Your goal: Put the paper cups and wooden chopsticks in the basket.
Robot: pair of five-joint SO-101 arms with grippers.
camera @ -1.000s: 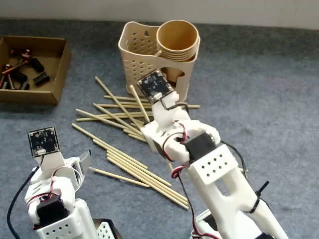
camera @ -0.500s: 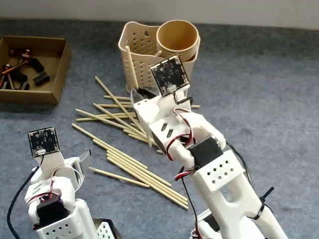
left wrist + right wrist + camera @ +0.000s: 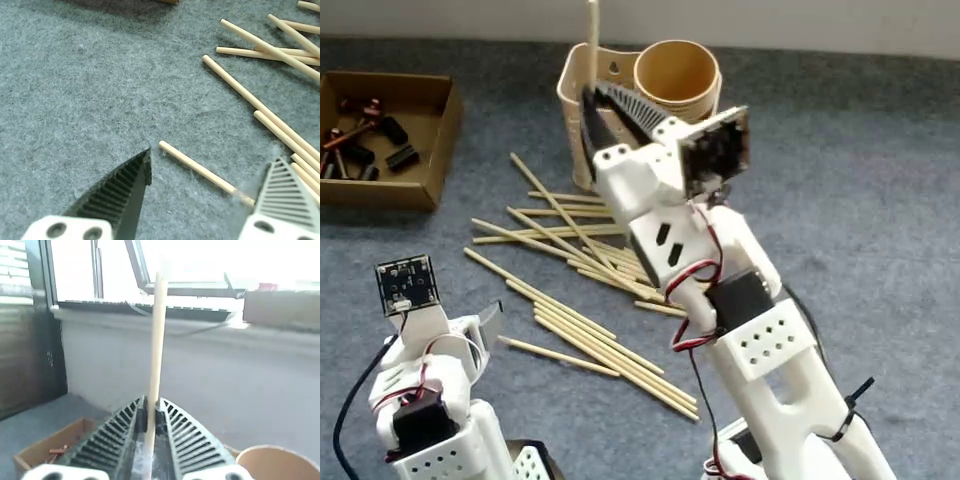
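Grey felt covers the worktop [image 3: 860, 180], with a pale wall along its far edge. The right tool [image 3: 590, 96] is raised and clamped on one chopstick [image 3: 592, 30], which stands upright from between its jaws; in the right wrist view the right tool [image 3: 150, 404] grips the stick near its middle and about half its length rises above the jaws. From above, that tool sits over the near-left corner of the basket [image 3: 568, 92]. The paper cups [image 3: 677, 72] are stacked inside the basket's right half.

The loose chopsticks [image 3: 582, 332] lie fanned across the felt in front of the basket and run under the right arm. The left tool [image 3: 212, 156] hangs low at the near-left edge of the scatter with its jaws apart, and a single chopstick [image 3: 197, 167] lies on the felt between them. A cardboard box [image 3: 378, 190] of small parts sits at the far left, well apart from the sticks. Bare felt stretches to the right of the basket and the arm.
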